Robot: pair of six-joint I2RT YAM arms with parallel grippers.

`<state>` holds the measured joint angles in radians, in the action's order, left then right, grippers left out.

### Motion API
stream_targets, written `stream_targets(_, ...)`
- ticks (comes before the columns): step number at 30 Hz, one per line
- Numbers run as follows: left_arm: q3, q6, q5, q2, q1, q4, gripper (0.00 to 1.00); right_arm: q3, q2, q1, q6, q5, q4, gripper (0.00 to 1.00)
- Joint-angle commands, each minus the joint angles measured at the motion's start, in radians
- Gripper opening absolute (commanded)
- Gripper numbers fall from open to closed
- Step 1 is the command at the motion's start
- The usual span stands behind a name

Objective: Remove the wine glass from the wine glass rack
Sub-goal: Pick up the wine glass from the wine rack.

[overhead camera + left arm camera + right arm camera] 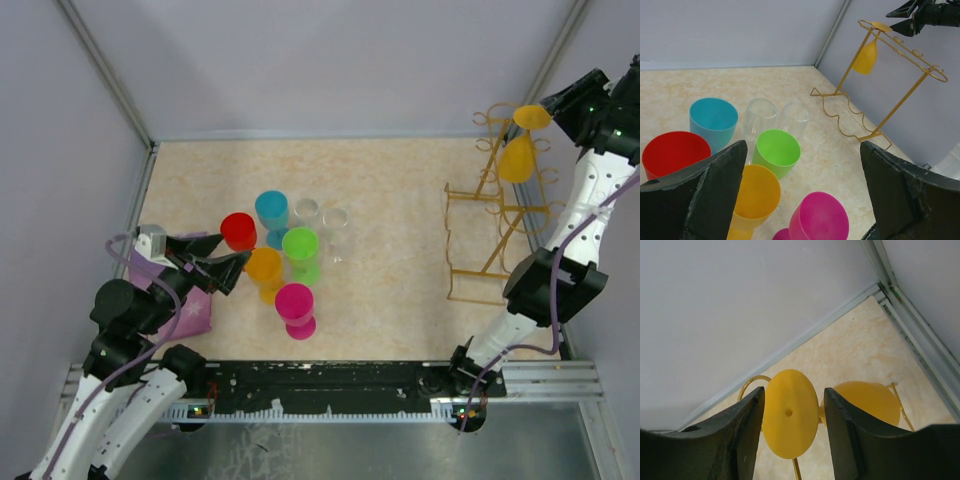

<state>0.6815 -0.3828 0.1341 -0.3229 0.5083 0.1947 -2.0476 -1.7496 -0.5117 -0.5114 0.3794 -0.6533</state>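
A yellow wine glass (517,158) hangs upside down at the far end of the gold wire wine glass rack (490,215), at the back right. Its round foot (790,412) lies on top of the rails, with the bowl (865,400) below. My right gripper (793,405) is just short of the foot. The left finger (747,430) lines up with the disc's rim, while a narrow gap shows at the right finger (840,430). From the left wrist view, the glass (865,57) and rack (880,100) are far off. My left gripper (235,262) hovers open beside the cups, holding nothing.
Red (238,231), blue (271,210), green (300,245), orange (264,266) and pink (295,302) plastic glasses and two clear ones (320,215) cluster mid-table. A pink cloth (195,315) lies under the left arm. Walls enclose the table on the sides and at the back.
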Motion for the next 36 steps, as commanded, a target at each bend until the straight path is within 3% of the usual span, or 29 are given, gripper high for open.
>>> stream_targets(1,-0.015,0.023,0.015,0.006,0.001,-0.008,1.00,0.041,0.027,-0.002,-0.056,0.062,0.081,0.49)
stream_targets(5,-0.012,0.034,0.010,0.003,0.000,-0.003,1.00,0.071,0.028,-0.002,-0.052,0.069,0.073,0.47)
stream_targets(14,0.000,0.033,-0.006,0.008,0.000,0.015,1.00,0.096,0.059,-0.002,-0.044,0.009,0.078,0.26)
stream_targets(24,0.013,0.025,-0.004,0.009,-0.001,0.022,1.00,0.045,0.072,-0.002,0.002,-0.048,0.015,0.25)
stream_targets(30,0.013,0.021,-0.005,0.014,-0.001,0.025,1.00,0.029,0.079,-0.002,0.005,-0.049,0.014,0.15)
stream_targets(36,0.012,0.015,-0.003,0.016,0.000,0.027,1.00,0.032,0.090,-0.002,-0.020,-0.023,0.040,0.14)
